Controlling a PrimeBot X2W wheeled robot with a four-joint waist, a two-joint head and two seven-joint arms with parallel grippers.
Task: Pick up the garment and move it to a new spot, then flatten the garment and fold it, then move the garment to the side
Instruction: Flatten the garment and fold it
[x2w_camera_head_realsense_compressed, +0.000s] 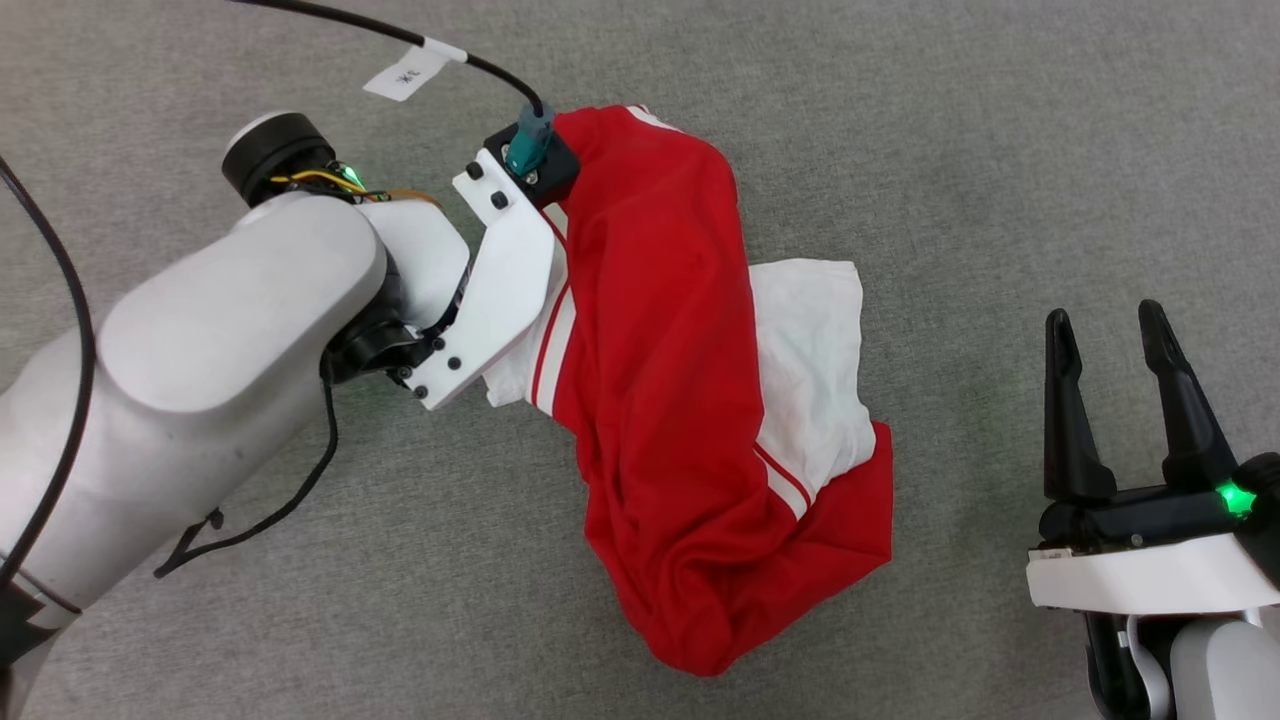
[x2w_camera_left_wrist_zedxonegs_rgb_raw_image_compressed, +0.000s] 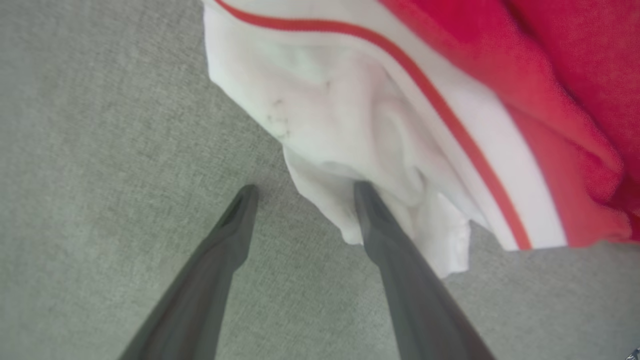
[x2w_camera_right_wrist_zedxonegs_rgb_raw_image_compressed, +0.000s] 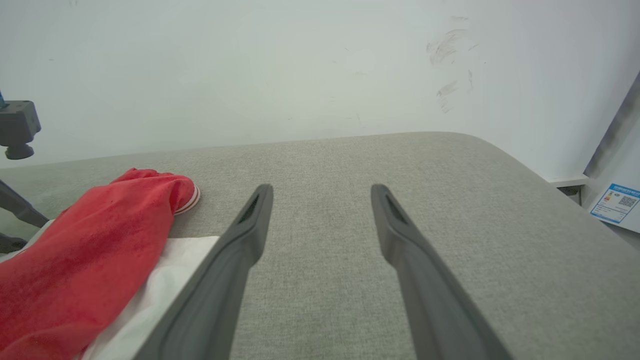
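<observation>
One garment (x2w_camera_head_realsense_compressed: 680, 400), a red T-shirt with white sleeves, lies crumpled in a long heap in the middle of the grey fabric-covered tabletop (x2w_camera_head_realsense_compressed: 1000, 150). Two white sleeve parts show, one on each side of the red bulk, each edged with red and white stripes.

The left hand (x2w_camera_left_wrist_zedxonegs_rgb_raw_image_compressed: 305, 188) is down at the garment's left edge with its two dark fingers (x2w_camera_left_wrist_zedxonegs_rgb_raw_image_compressed: 220, 260) spread apart and nothing gripped between them. One fingertip is over bare tabletop and the other is at the hem of the white sleeve (x2w_camera_left_wrist_zedxonegs_rgb_raw_image_compressed: 350, 125); I cannot tell whether it touches.

The right hand (x2w_camera_head_realsense_compressed: 1104, 315) is well apart from the garment at the lower right, its two fingers also spread and holding nothing.

One black cable (x2w_camera_head_realsense_compressed: 300, 12) carrying one white tag (x2w_camera_head_realsense_compressed: 405, 75) runs to the left wrist.
</observation>
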